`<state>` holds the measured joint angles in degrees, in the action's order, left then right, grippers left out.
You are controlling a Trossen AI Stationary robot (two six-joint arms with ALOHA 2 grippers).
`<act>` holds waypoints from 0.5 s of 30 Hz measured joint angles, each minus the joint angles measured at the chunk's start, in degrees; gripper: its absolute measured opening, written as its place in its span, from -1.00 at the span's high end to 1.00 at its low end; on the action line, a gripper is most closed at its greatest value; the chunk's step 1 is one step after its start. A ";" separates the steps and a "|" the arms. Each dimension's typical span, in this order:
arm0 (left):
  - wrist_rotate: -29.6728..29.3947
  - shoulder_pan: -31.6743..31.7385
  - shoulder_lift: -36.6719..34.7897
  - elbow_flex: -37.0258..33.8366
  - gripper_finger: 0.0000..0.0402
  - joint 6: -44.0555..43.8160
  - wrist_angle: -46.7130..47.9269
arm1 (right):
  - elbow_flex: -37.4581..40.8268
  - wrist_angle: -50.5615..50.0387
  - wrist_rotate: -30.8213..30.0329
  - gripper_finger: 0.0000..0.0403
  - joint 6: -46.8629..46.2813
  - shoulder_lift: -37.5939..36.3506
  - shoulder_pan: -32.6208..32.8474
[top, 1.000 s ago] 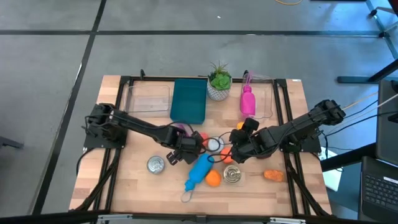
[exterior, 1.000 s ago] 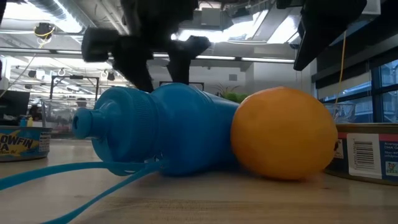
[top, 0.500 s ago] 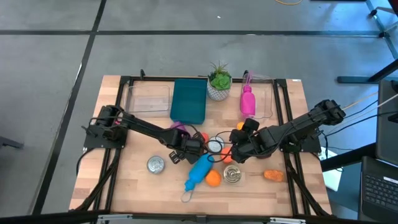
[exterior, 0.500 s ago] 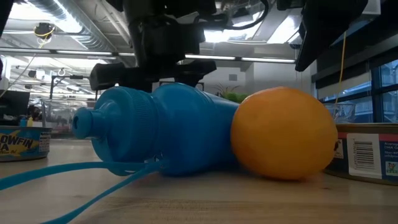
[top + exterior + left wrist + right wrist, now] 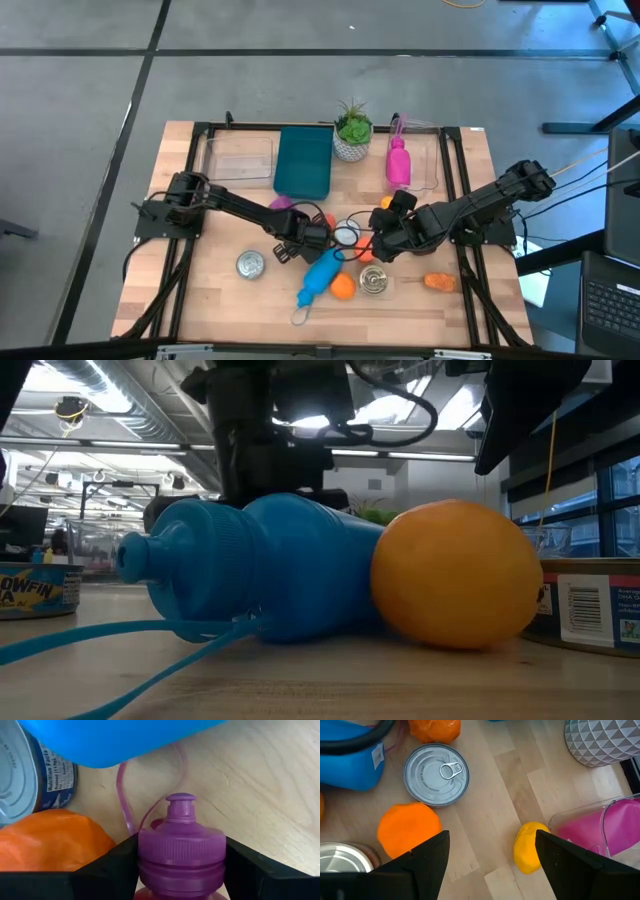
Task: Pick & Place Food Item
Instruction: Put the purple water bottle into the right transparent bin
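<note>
One claw works: left claw clamps purple bottle (mid-table).

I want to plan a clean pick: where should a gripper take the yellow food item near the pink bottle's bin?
Probably from above, across its narrow middle: the yellow food item lies flat and alone on bare wood beside the clear bin, between the right gripper's open fingers.

bottle left of orange, touching | can apparently just right
</note>
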<state>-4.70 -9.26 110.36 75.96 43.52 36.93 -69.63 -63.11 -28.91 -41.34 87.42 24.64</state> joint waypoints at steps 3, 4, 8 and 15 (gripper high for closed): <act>-0.51 -0.02 0.03 0.00 -0.15 1.06 -0.04 | 0.00 -0.02 0.00 -0.44 0.00 0.00 0.00; -0.84 -0.02 0.03 0.00 -0.15 1.14 -0.04 | 0.00 -0.02 -0.02 -0.44 0.00 0.00 0.00; -2.36 -0.02 0.06 0.00 -0.15 0.96 0.07 | 0.00 -0.03 -0.04 -0.44 0.02 0.00 0.00; -5.94 0.02 -2.74 -0.20 -0.14 1.21 0.50 | 0.00 -0.07 -0.07 -0.44 0.02 0.02 0.00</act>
<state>-10.64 -9.23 107.62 75.77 44.73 37.43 -69.63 -63.18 -28.97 -41.32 87.44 24.64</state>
